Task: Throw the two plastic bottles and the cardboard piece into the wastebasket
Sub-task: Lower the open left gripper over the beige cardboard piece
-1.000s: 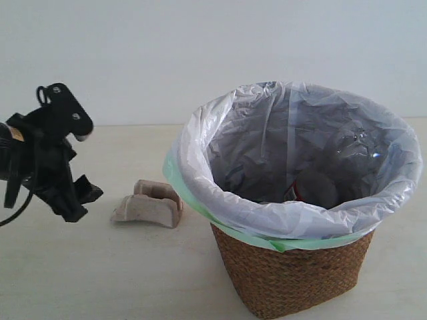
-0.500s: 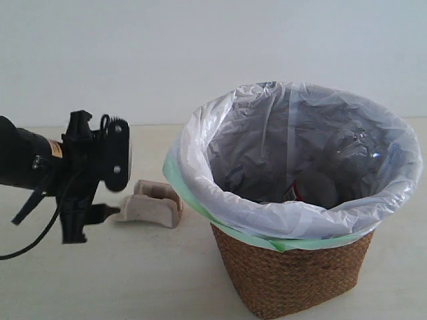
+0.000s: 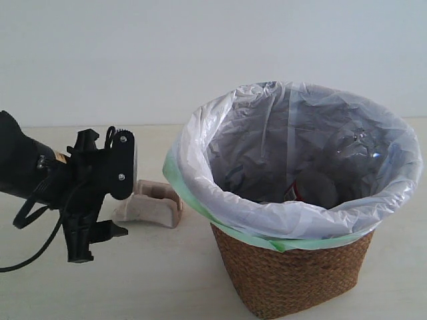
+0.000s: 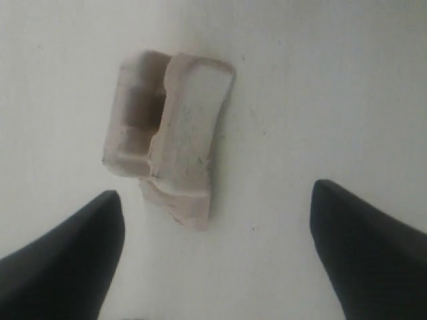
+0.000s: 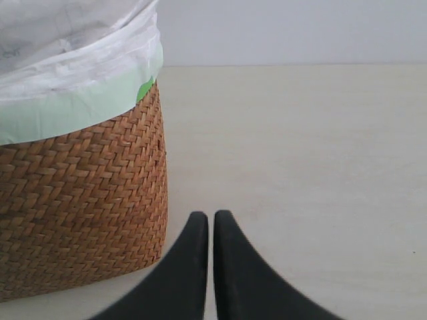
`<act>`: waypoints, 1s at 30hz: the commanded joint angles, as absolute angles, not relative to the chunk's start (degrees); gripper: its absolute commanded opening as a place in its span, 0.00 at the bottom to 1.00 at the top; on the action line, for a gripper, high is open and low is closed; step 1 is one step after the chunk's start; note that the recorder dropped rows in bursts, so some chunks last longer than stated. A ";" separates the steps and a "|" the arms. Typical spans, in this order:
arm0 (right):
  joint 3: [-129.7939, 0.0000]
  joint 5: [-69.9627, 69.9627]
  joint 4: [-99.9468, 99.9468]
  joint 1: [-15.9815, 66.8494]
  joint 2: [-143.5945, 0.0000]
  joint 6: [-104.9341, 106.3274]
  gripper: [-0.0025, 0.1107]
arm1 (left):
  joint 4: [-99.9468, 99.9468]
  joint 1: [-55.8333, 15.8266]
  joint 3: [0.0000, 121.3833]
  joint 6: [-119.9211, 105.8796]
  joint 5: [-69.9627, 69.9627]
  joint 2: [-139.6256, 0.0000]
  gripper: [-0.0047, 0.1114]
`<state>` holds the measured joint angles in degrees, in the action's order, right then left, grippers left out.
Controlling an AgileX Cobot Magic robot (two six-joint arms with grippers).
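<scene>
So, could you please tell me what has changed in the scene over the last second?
The left gripper has swung in from the left edge towards the cardboard piece and turned to point down at it. Its jaws are open and it has taken hold of nothing. The cardboard piece and the wastebasket have stayed where they were.
</scene>
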<state>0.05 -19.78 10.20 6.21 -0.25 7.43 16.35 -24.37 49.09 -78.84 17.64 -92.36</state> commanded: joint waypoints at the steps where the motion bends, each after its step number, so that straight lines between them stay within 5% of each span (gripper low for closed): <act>1: 0.00 -19.55 9.81 5.87 0.00 7.66 0.02 | 21.71 -24.76 49.22 -79.54 17.13 -92.42 0.65; 13: 0.00 -19.55 9.81 5.87 0.00 7.66 0.02 | 21.20 -24.73 49.32 -91.28 -1.95 -99.20 0.64; 19: 0.00 -19.55 9.81 5.87 0.00 7.66 0.02 | 19.92 -24.73 49.32 -91.44 -0.82 -99.44 0.63; 27: 0.00 -19.55 9.81 5.87 0.00 7.66 0.02 | 19.46 -24.73 49.97 -91.05 0.47 -101.28 0.38; 30: 0.00 -19.55 9.81 5.87 0.00 7.66 0.02 | 19.46 -24.73 51.82 -90.18 1.67 -101.36 0.39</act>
